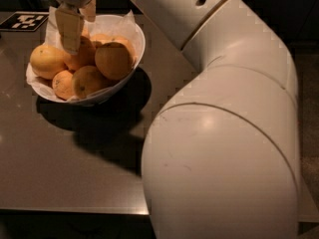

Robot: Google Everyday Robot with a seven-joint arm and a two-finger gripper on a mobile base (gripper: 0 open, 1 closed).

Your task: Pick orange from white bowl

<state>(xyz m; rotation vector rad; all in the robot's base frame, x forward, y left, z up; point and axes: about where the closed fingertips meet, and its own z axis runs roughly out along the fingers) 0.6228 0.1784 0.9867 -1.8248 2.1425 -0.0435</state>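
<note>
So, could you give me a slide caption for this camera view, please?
The robot's pincer just above the oranges piled in a paper-lined white bowl on a dark table.

Looks like a robotics lab test rig to me: black-and-white square fiducial marker (24, 21) stuck on the smooth dark grey tabletop (75, 183), bulky white robot arm (224, 133), gripper (79, 34) just above the paper-lined glossy white bowl (138, 46).

One white bowl (141, 46), six or so oranges (113, 59) showing in it, one gripper (79, 34) right over them, one marker tag (24, 21), one table (65, 183).
</note>
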